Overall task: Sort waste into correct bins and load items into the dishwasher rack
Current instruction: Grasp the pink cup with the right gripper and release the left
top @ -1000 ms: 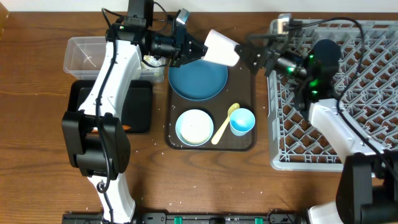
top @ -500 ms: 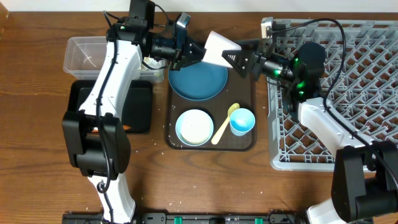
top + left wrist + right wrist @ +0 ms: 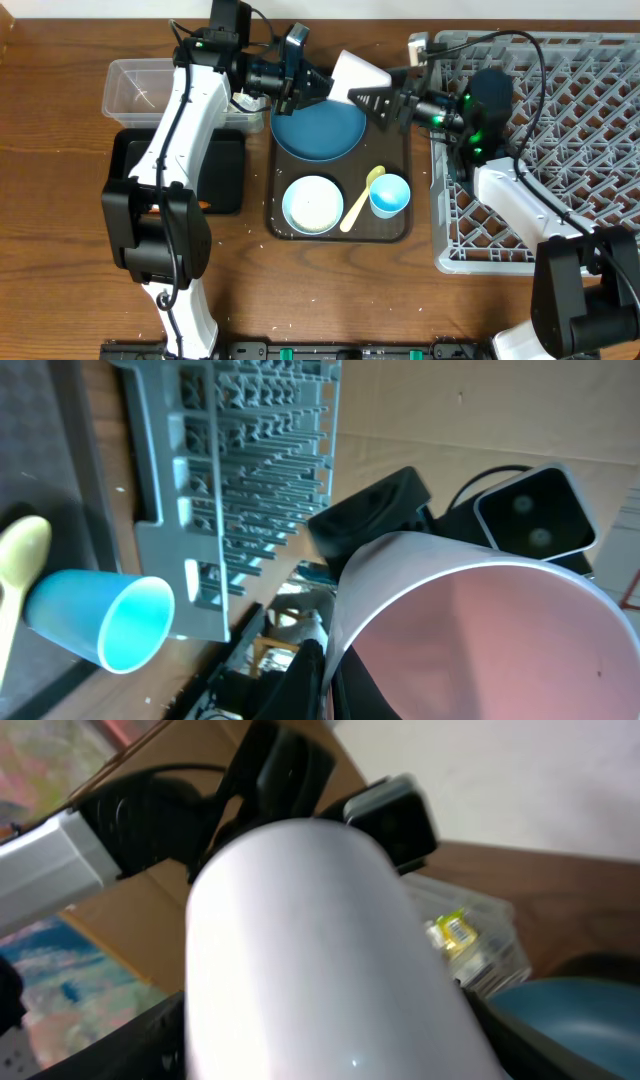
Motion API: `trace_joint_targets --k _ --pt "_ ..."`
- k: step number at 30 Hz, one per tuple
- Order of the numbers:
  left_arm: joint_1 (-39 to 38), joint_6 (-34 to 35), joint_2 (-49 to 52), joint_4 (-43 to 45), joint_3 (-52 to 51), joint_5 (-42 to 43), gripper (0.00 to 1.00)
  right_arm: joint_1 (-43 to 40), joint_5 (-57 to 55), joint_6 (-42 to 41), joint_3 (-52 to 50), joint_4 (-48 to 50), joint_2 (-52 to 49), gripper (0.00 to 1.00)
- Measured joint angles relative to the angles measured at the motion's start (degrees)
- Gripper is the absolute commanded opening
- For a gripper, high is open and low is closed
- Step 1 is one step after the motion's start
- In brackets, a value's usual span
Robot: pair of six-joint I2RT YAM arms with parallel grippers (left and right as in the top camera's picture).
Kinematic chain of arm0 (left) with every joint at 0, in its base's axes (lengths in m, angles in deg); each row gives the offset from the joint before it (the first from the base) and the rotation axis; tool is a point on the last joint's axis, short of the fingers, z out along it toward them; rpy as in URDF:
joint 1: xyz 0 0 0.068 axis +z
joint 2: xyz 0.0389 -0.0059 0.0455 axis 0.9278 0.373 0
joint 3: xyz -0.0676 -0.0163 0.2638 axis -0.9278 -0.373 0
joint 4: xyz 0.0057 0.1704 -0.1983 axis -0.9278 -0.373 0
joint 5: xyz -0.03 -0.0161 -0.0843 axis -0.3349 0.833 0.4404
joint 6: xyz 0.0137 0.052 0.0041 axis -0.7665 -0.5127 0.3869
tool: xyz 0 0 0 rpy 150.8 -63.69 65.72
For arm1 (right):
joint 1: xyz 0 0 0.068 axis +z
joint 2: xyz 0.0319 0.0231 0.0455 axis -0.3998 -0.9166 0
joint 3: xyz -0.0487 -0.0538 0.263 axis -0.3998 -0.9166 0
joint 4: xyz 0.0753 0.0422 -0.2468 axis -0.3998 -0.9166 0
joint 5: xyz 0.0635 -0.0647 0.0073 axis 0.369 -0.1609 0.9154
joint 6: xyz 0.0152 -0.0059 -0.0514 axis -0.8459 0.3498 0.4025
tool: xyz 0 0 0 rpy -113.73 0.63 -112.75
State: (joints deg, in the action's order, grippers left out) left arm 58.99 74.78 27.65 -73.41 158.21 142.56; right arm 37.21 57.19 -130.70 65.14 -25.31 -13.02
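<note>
My left gripper (image 3: 322,82) is shut on the rim of the pale pink cup (image 3: 356,72) and holds it tilted in the air above the blue plate's (image 3: 318,132) far right edge. My right gripper (image 3: 368,98) is open, its fingers on either side of the cup's base. The cup fills the right wrist view (image 3: 320,950) and shows its inside in the left wrist view (image 3: 480,630). The white bowl (image 3: 313,204), pale yellow spoon (image 3: 362,196) and light blue cup (image 3: 390,195) lie on the brown serving tray (image 3: 400,232). The grey rack (image 3: 540,150) stands at the right.
The clear tub (image 3: 140,88) at far left holds a yellow-green wrapper (image 3: 452,932). The black tray (image 3: 225,175) lies in front of it under my left arm, with a small orange piece (image 3: 203,205) at its near edge. White grains dot the table.
My right gripper has moved left from the rack's corner to the cup's base. My left gripper has kept the cup nearly in place.
</note>
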Motion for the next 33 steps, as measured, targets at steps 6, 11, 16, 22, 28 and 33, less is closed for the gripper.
trace_joint_targets --k 6,11,16,22,28,33 --pt "0.0 0.3 0.0 0.0 0.0 1.5 0.06 0.0 1.3 0.4 0.0 0.1 0.0 0.75" --pt "0.0 0.3 0.0 0.0 0.0 2.4 0.06 -0.2 1.4 0.4 0.0 3.9 0.0 0.77" --pt "-0.1 0.3 0.0 0.0 0.0 3.7 0.06 -0.7 1.3 -1.3 0.0 9.3 0.0 0.77" --pt "-0.1 0.3 0.0 0.0 0.0 4.1 0.06 -0.9 1.6 -2.4 0.0 9.8 0.0 0.68" --pt "-0.2 0.1 0.0 0.0 0.0 4.3 0.08 -1.4 2.3 -3.5 0.0 10.1 0.0 0.50" --pt "-0.3 0.1 0.0 0.0 0.0 4.3 0.11 -2.2 2.8 -3.6 0.0 10.2 0.0 0.50"
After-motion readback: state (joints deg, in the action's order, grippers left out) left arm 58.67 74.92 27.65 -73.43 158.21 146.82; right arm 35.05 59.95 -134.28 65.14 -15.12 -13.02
